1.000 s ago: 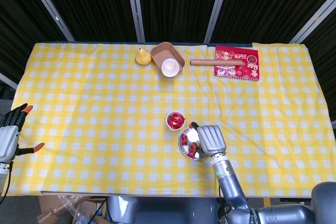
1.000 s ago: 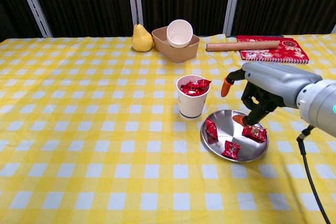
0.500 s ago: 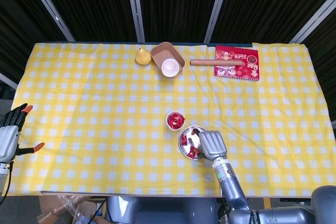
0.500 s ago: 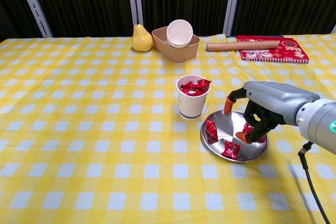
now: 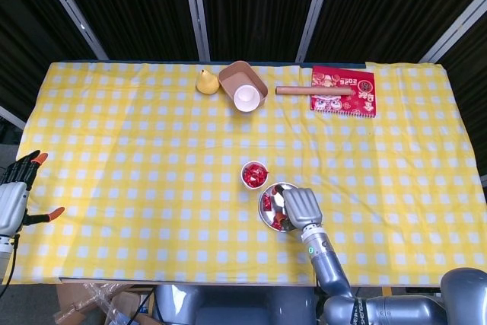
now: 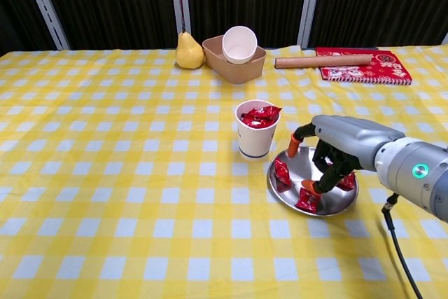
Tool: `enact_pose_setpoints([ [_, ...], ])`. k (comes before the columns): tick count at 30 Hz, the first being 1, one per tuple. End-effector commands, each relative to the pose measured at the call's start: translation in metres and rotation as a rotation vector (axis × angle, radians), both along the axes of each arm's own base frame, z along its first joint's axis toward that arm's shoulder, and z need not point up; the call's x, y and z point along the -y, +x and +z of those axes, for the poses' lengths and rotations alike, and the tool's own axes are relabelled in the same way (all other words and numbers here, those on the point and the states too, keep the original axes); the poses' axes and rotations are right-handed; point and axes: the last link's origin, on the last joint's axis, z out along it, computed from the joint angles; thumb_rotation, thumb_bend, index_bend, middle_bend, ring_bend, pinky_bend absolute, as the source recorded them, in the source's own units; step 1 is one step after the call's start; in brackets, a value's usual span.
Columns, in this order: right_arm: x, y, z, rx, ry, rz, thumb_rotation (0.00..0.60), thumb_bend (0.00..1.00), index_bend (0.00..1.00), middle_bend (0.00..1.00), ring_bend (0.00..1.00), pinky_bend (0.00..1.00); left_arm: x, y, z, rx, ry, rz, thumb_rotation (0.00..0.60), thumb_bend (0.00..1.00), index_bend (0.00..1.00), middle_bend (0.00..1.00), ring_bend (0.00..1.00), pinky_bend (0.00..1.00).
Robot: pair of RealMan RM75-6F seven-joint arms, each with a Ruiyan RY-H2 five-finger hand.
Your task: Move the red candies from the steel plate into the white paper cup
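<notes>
The steel plate (image 6: 297,183) lies right of the white paper cup (image 6: 255,141), which has several red candies (image 6: 260,114) in it. Three red candies lie on the plate: one at its left (image 6: 281,171), one at its front (image 6: 308,202) and one at its right (image 6: 346,182). My right hand (image 6: 337,147) hovers low over the plate, fingers curled down, one orange fingertip (image 6: 309,186) touching the front candy, index finger held apart toward the cup. In the head view the right hand (image 5: 301,205) covers much of the plate (image 5: 263,215). My left hand (image 5: 15,194) hangs off the table's left edge, fingers spread, holding nothing.
At the back stand a yellow pear (image 6: 187,51) and a brown paper tray (image 6: 238,66) with a second white cup (image 6: 239,43) lying in it. A brown tube (image 6: 323,61) and a red booklet (image 6: 365,68) lie at the back right.
My right hand has dropped closer to the plate. The candies and cup have not moved.
</notes>
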Motion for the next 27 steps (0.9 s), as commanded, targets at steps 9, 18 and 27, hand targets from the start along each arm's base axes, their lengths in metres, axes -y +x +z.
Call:
enact_pose_setpoints([
  [9, -0.007, 0.004, -0.005, 0.017, 0.028, 0.016, 0.600, 0.39, 0.35, 0.85, 0.92, 0.95, 0.000, 0.000, 0.000, 0.000, 0.001, 0.003, 0.600, 0.00, 0.01, 0.00, 0.00, 0.00],
  [18, -0.004, 0.007, -0.008, 0.033, 0.014, 0.018, 0.600, 0.39, 0.33, 0.85, 0.92, 0.95, 0.000, 0.000, 0.000, -0.001, 0.002, 0.001, 0.600, 0.00, 0.01, 0.00, 0.00, 0.00],
  [27, 0.002, 0.009, -0.013, 0.034, 0.009, 0.016, 0.600, 0.39, 0.33, 0.85, 0.92, 0.95, 0.000, 0.000, 0.000, 0.001, 0.002, 0.005, 0.600, 0.00, 0.01, 0.00, 0.00, 0.00],
])
